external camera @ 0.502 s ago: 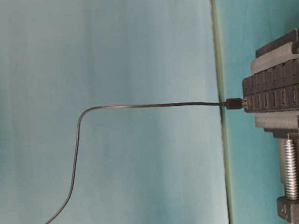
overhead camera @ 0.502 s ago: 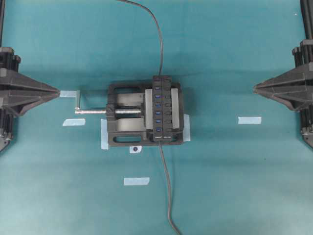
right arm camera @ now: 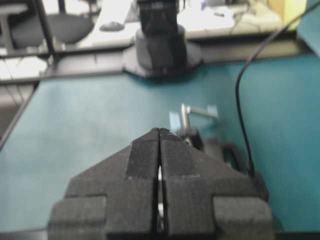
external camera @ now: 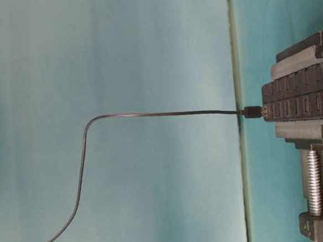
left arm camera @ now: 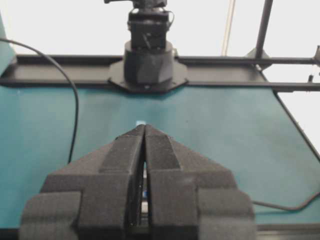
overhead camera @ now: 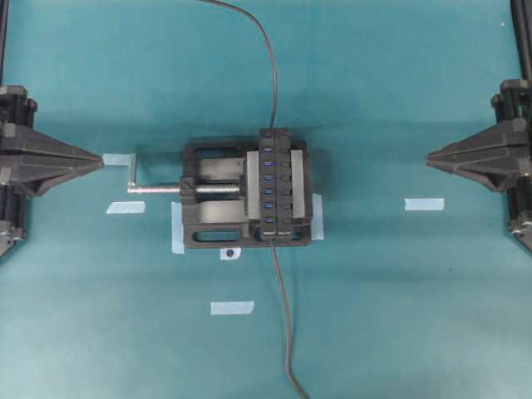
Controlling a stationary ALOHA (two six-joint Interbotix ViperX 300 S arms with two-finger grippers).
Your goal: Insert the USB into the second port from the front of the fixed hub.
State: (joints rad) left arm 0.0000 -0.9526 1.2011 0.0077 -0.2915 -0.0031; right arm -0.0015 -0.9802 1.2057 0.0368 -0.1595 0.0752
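The fixed hub (overhead camera: pixel 278 184) is a narrow black strip with a row of blue slots, clamped upright in the middle of the overhead view. The USB (external camera: pixel 253 112), a small black plug on a thin dark cable (overhead camera: pixel 271 75), sits at the hub's far end. Whether it is seated there I cannot tell. Slots nearer the front show bare blue. My left gripper (overhead camera: pixel 101 158) hovers far to the hub's left and my right gripper (overhead camera: pixel 428 158) far to its right. Both are shut on nothing, as the left wrist view of the left gripper (left arm camera: pixel 144 127) and the right wrist view of the right gripper (right arm camera: pixel 159 131) confirm.
A wide black vise (overhead camera: pixel 212 220) with a silver screw (overhead camera: pixel 154 188) holds the hub. A thicker grey cord (overhead camera: pixel 287 332) runs from the hub's front end to the near edge. Pale tape strips (overhead camera: pixel 424 204) (overhead camera: pixel 232 307) (overhead camera: pixel 125 207) lie on the teal table.
Both gripper tips have edged slightly toward the middle, the right one more. The hub, the plug and the cables have not moved.
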